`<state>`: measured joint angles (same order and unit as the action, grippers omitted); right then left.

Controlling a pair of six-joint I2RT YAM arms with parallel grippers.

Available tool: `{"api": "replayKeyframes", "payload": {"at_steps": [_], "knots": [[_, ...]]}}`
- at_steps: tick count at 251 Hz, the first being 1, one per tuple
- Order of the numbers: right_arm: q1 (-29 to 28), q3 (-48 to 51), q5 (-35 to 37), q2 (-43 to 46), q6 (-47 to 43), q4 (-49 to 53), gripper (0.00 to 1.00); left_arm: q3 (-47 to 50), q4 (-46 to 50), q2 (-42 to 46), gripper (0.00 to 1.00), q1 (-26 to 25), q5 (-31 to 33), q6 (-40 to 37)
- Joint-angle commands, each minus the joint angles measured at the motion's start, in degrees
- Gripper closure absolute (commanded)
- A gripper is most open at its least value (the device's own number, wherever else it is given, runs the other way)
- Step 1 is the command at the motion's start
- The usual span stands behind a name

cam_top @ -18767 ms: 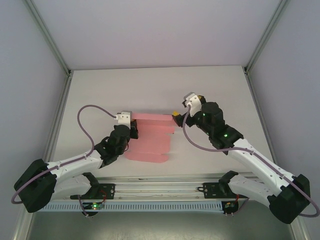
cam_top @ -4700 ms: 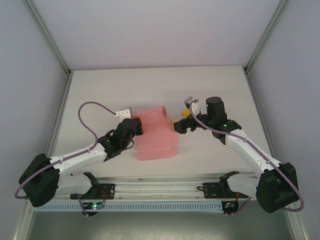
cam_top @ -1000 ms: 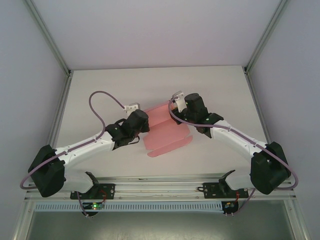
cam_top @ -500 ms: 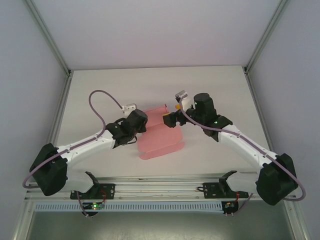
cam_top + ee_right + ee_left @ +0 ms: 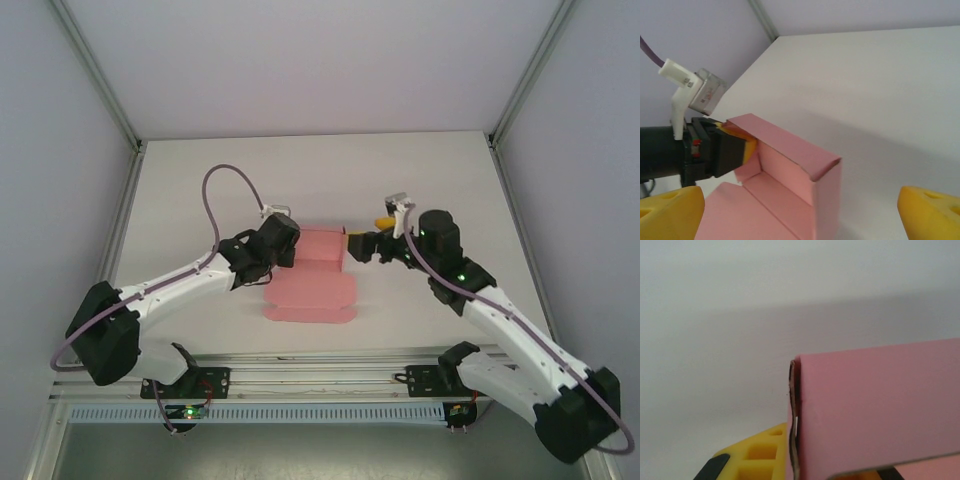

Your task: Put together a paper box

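Left gripper point(image 5: 283, 242): clamped shut on the left end of the box's point(image 5: 310, 288) raised wall, with the card pinched between its yellow pads point(image 5: 757, 452).
Right gripper point(image 5: 366, 236): jaws spread wide and holding nothing. The wall's right end stands just ahead of it, in line with the gap between its fingertips point(image 5: 670, 217), and seems clear of both.
Box place: held up above the table point(image 5: 430, 170) between the two grippers. The upright part is held in the left one, and the flat part spreads out nearer the arm bases.
Done: the far wall is up with a folded-over lip along its top. A short side panel is turned in at the end facing the right gripper, making one corner.
Left to do: by my reading, most of the job. The large near panel lies flat, and the other walls, the tabs and the closing are not yet done.
Hidden: the box's left end sits under the left gripper from above. The left wrist view cuts off most of the pads.
Hard to tell: whether the formed corner is locked or only leaning, and where the tabs and slots are.
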<state>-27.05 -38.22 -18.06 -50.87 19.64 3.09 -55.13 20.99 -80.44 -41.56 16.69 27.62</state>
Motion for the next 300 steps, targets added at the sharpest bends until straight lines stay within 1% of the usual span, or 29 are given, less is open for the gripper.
{"api": "replayKeyframes", "payload": {"at_steps": [1,37,68,79,100,117,154,166,186,208,232,266,289,300], "knots": [[0.58,3.83,6.38,6.60,2.15,2.55,0.02,-4.54,5.68,-1.91,1.00,1.16,-3.28,-8.90],[0.84,7.44,7.54,14.62,3.03,2.98,0.02,-10.11,12.05,-5.50,1.00,1.19,-5.06,-13.03],[0.93,7.89,8.87,17.76,3.38,5.28,0.01,-14.53,16.32,-9.87,1.00,1.21,-6.83,-21.65],[0.88,7.86,8.95,18.01,3.13,5.74,0.01,-16.80,18.56,-12.05,1.00,1.22,-6.40,-25.53],[0.94,7.65,8.95,17.47,2.90,6.21,0.02,-21.75,22.87,-16.52,1.00,1.18,-3.56,-33.56],[0.92,7.46,8.82,16.35,2.66,6.22,0.02,-25.26,23.91,-19.72,1.00,1.18,-2.48,-41.15],[1.10,6.83,9.97,14.02,2.52,7.30,0.02,-34.07,28.88,-26.14,1.00,1.07,-8.31,-55.01],[1.35,6.34,11.32,13.48,2.71,8.63,0.02,-36.96,31.16,-28.14,1.00,0.78,-8.71,-58.83],[2.05,5.53,14.86,13.16,3.86,11.38,0.02,-41.85,35.70,-31.75,1.00,0.97,-6.65,-64.03],[3.46,5.41,16.66,13.43,5.09,12.96,0.02,-48.23,42.50,-36.41,1.00,0.94,-5.15,-66.79],[4.71,6.03,16.31,13.85,5.32,13.17,0.02,-54.43,49.50,-41.22,1.00,1.05,-5.78,-67.94],[5.83,6.20,16.36,14.00,5.15,13.52,0.02,-59.16,50.26,-45.76,1.00,0.88,-4.33,-69.72],[6.30,5.99,16.73,13.74,4.96,14.11,0.02,-64.45,51.80,-49.20,1.00,0.62,-7.23,-70.84],[6.56,6.00,16.99,13.53,4.87,14.47,0.01,-66.67,52.37,-50.82,1.00,0.27,-7.61,-71.44]]}}
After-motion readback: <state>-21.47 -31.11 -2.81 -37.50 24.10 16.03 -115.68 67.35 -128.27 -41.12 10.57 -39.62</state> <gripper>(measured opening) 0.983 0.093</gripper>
